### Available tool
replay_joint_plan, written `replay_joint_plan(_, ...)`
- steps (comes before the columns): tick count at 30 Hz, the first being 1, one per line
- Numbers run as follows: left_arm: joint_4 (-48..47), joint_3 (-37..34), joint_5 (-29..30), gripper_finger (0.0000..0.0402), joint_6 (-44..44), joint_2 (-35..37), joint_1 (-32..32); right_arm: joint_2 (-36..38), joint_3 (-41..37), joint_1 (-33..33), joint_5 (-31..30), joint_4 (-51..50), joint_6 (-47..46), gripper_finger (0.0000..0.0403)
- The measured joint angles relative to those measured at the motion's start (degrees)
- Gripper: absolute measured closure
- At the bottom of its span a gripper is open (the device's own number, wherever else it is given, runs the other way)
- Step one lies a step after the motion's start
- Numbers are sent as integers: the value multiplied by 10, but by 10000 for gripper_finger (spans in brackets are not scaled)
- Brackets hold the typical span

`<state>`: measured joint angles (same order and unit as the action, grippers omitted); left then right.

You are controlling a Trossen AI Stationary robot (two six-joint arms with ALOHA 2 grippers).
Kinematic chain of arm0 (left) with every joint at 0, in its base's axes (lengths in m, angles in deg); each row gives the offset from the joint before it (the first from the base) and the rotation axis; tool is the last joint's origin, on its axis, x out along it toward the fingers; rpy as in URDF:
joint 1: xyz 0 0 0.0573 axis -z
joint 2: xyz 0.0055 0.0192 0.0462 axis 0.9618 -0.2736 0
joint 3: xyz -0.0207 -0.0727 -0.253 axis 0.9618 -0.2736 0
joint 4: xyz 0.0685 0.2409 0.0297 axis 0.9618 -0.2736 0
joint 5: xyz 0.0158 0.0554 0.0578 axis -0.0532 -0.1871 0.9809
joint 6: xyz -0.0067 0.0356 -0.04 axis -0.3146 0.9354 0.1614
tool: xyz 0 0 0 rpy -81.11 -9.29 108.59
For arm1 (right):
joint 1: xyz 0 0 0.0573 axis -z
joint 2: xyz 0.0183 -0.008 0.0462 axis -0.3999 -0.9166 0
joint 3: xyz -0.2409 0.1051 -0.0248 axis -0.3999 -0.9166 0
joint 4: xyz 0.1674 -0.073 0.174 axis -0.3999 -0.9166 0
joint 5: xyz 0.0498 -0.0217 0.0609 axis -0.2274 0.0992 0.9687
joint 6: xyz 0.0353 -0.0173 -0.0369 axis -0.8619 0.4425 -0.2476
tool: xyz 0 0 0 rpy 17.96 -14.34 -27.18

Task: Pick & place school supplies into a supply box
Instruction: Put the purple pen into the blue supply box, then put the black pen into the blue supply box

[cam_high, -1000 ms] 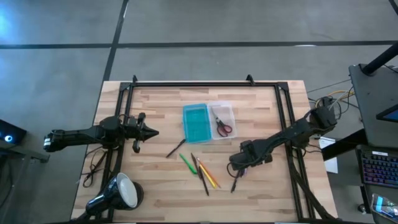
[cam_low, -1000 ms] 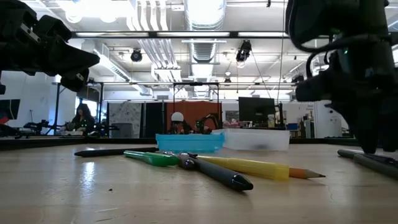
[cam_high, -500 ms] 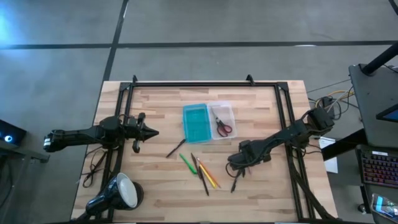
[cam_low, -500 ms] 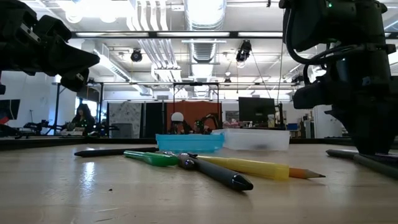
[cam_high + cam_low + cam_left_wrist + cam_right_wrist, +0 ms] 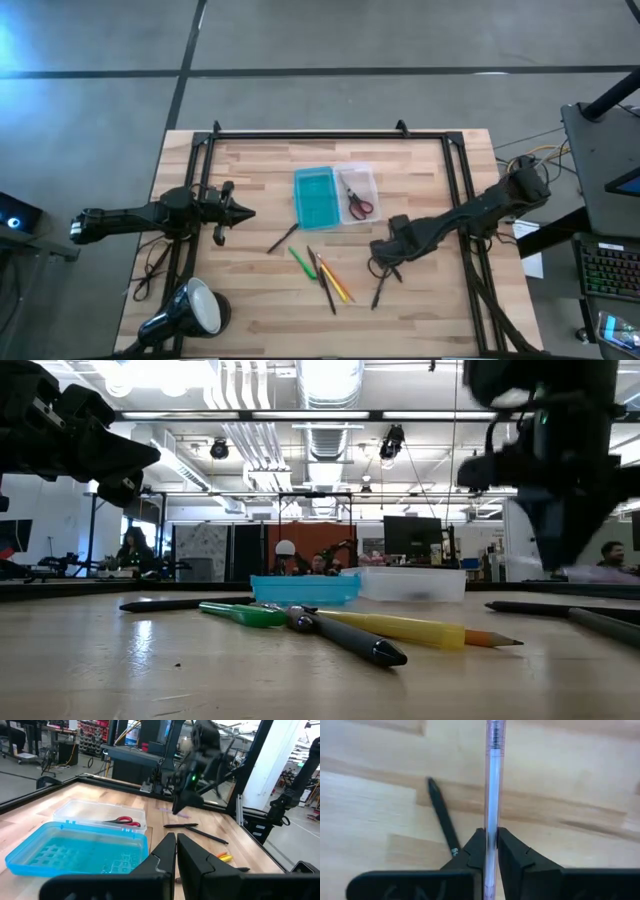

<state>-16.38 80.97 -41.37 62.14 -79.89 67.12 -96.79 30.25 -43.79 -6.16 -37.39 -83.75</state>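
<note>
scissors [image 5: 358,204] in supply box [image 5: 335,196], pens [image 5: 322,273] before it on table [image 5: 250,300]

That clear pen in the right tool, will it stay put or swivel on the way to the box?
The right tool is shut on the clear pen, with much of the barrel sticking out past the tips, so it may pivot. The barrel looks smooth and round, so probably slippery. It seems straight and stiff, likely light.

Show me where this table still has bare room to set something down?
Bare wood runs along the far edge behind the supply box, and at the near right corner. The middle is crowded: pens and pencils lie just before the box, a lamp fills the near left corner.
</note>
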Motion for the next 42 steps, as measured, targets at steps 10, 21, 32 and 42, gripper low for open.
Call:
replay_joint_plan(10, -1, 0, 0, 401, 0, 0, 0, 23, 72, 97, -116, 113, 156, 384)
replay_joint_plan(21, -1, 0, 0, 401, 0, 0, 0, -46, 155, 296, -45, 186, 398, 383)
replay_joint_plan(32, 35, 0, -1, 401, 5, 0, 0, -117, 154, 334, 20, 160, 423, 359)
replay_joint_plan(42, 42, 1, -2, 401, -110, 0, 1, -103, 154, 320, 4, 149, 458, 238)
